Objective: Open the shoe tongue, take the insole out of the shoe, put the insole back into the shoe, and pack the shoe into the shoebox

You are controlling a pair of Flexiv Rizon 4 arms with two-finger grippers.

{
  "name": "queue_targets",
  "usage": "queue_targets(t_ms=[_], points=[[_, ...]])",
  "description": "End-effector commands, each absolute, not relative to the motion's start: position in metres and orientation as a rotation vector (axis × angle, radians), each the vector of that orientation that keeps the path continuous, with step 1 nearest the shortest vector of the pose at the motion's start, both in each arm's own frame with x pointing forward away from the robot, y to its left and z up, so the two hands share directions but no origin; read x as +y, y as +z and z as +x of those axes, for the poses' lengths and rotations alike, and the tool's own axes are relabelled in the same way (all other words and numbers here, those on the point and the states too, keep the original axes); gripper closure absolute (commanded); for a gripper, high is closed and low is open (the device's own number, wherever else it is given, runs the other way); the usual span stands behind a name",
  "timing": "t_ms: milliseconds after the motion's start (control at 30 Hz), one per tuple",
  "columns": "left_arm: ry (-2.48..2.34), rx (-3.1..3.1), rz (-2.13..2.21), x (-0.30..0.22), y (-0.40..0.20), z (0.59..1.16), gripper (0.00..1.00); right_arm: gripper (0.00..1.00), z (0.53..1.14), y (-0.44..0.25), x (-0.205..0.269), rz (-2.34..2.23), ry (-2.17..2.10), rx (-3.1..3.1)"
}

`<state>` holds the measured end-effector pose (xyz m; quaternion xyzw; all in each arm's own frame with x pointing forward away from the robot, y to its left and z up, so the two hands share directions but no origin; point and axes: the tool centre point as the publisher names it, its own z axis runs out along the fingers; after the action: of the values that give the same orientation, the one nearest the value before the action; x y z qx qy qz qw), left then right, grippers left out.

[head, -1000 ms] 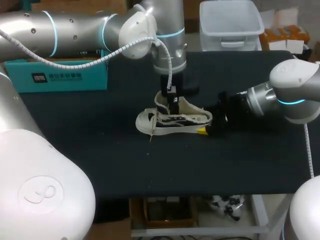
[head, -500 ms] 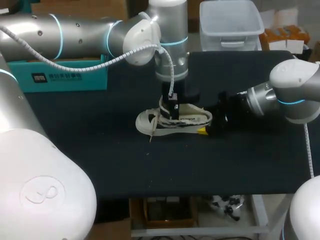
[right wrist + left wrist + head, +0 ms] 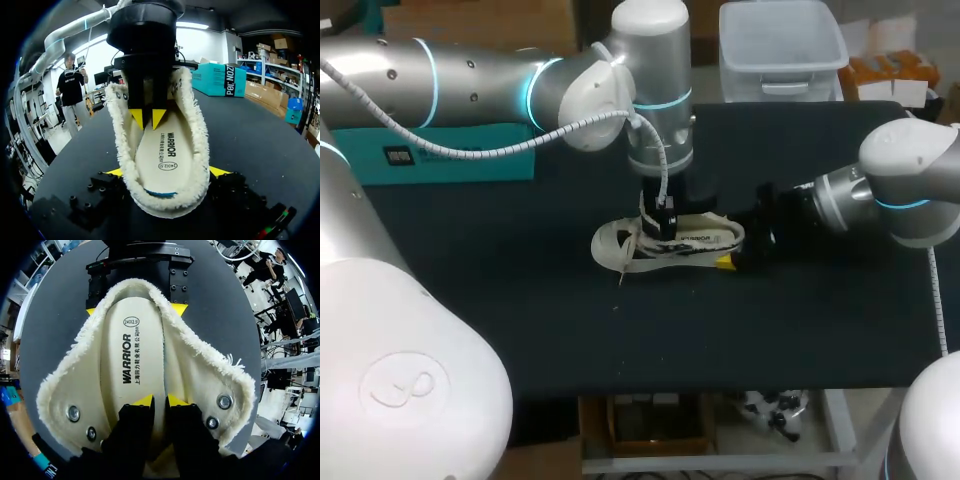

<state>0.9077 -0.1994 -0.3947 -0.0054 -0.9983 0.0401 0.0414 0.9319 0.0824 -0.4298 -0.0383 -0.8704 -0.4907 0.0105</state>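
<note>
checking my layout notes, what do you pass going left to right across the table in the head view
teal shoebox → shoe → right gripper at the shoe's heel

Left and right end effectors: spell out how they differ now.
The left end effector points down from above into the shoe, its tips at the insole. The right end effector lies level behind the heel. The left's fingers stand almost together. The right's are spread wide, one on each side of the heel, apparently clamping it. Shared: yellow tips, both at the same shoe.
</note>
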Motion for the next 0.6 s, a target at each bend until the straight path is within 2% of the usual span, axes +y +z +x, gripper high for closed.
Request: queue_targets(t_ms=[33, 600], points=[[0.124, -3.067, -0.016, -0.201, -0.409, 0.907, 0.76, 1.0, 0.93, -0.436, 0.081, -0.12, -1.535, -2.715], [0.137, -3.278, -0.017, -0.218, -0.446, 0.918, 0.65, 1.0, 0.93, -0.436, 0.081, -0.12, -1.535, -2.715]])
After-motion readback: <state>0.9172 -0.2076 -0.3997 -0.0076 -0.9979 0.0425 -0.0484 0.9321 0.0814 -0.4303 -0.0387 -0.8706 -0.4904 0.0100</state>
